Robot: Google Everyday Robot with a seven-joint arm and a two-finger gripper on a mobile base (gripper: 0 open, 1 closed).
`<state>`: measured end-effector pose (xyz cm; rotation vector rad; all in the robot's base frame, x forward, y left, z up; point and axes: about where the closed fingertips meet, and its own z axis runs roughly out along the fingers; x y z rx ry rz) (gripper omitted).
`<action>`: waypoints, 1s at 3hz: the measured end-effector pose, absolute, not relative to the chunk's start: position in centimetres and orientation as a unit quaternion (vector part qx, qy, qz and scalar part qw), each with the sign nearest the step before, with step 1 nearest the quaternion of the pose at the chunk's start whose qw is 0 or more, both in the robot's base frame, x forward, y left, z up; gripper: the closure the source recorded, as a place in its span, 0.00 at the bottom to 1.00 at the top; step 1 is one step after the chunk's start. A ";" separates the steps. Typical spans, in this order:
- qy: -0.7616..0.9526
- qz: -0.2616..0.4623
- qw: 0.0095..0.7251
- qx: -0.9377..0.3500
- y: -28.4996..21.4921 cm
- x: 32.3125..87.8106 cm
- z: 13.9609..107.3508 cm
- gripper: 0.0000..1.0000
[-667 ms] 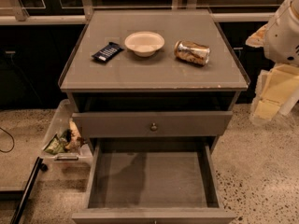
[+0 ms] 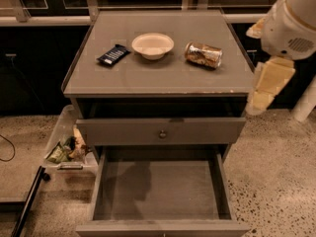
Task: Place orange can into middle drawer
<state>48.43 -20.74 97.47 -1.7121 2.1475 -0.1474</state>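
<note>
The orange can (image 2: 203, 55) lies on its side on the right part of the grey cabinet top (image 2: 163, 78), to the right of the white bowl (image 2: 152, 45). The middle drawer (image 2: 160, 189) is pulled out at the bottom of the view, and its grey floor is bare. My gripper (image 2: 259, 98) hangs from the white arm (image 2: 291, 23) just off the cabinet's right edge. It is to the right of the can and somewhat nearer the front, not touching it, and holds nothing that I can see.
A dark flat packet (image 2: 113, 54) lies left of the bowl. A drawer front with a small round knob (image 2: 162, 133) sits above the open drawer. A clear bin with wrappers (image 2: 66, 149) stands on the speckled floor at the left. A railing runs behind the cabinet.
My arm and gripper have moved left, closer to the cabinet's right edge. The can, bowl, packet and drawers have not moved.
</note>
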 end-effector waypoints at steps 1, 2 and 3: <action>0.738 -0.067 0.223 -0.633 -20.0 52.9 96.7 0.00; 0.714 -0.073 0.242 -0.653 -19.6 56.8 95.0 0.00; 0.689 -0.077 0.248 -0.677 -20.5 63.3 92.9 0.00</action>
